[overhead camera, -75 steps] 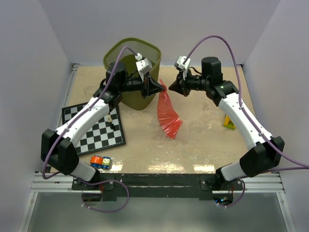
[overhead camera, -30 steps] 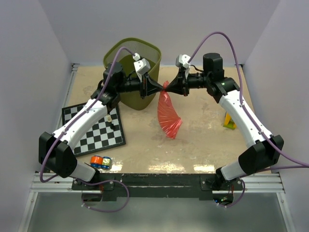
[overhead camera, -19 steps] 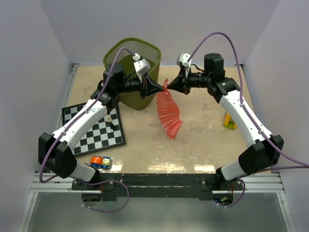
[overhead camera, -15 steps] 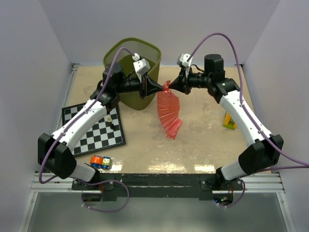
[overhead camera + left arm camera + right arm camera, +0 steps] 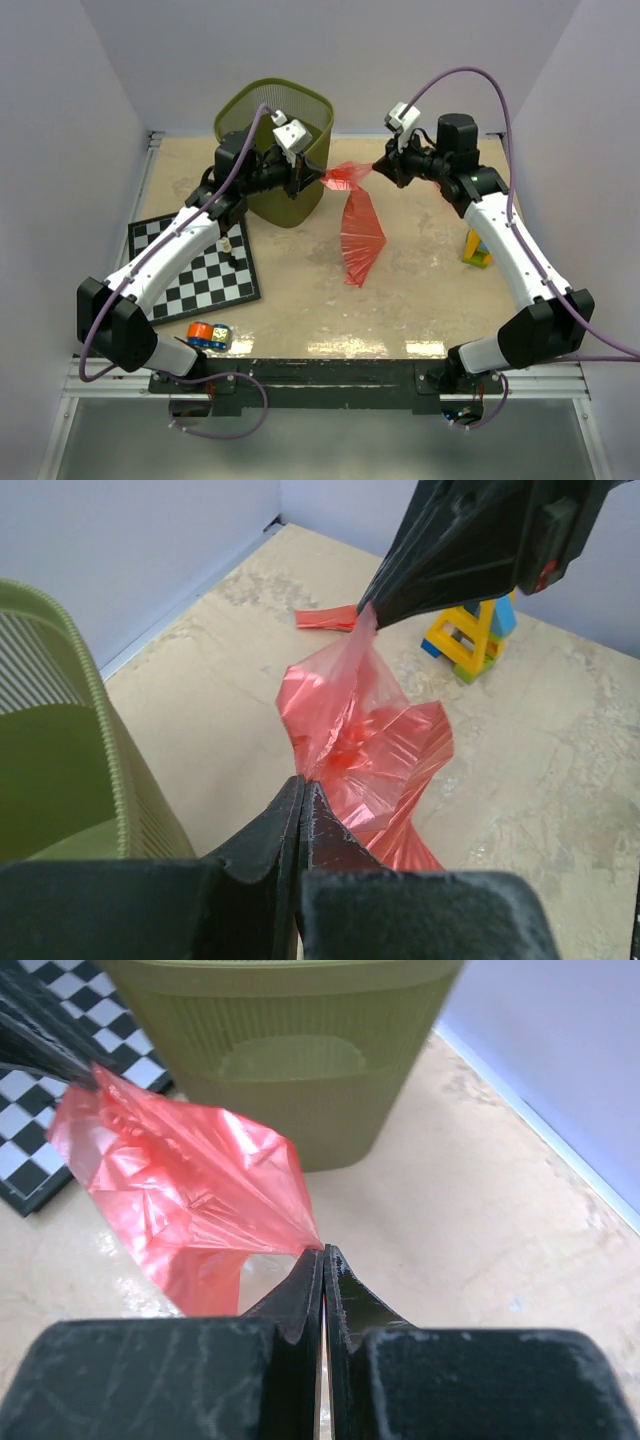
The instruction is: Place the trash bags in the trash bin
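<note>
Trash bag [image 5: 360,235] hangs clamped by left gripper [image 5: 318,180] and right gripper [image 5: 378,168]; left wrist and top view show red strip [image 5: 325,618].

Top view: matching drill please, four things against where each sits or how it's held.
1 red trash bag
2 olive mesh trash bin
3 chessboard
4 yellow and blue block toy

A flat, near left
B standing, right side
C pinched between left gripper and right gripper
D upright, far left

Pairs: 1-C, 2-D, 3-A, 4-B
</note>
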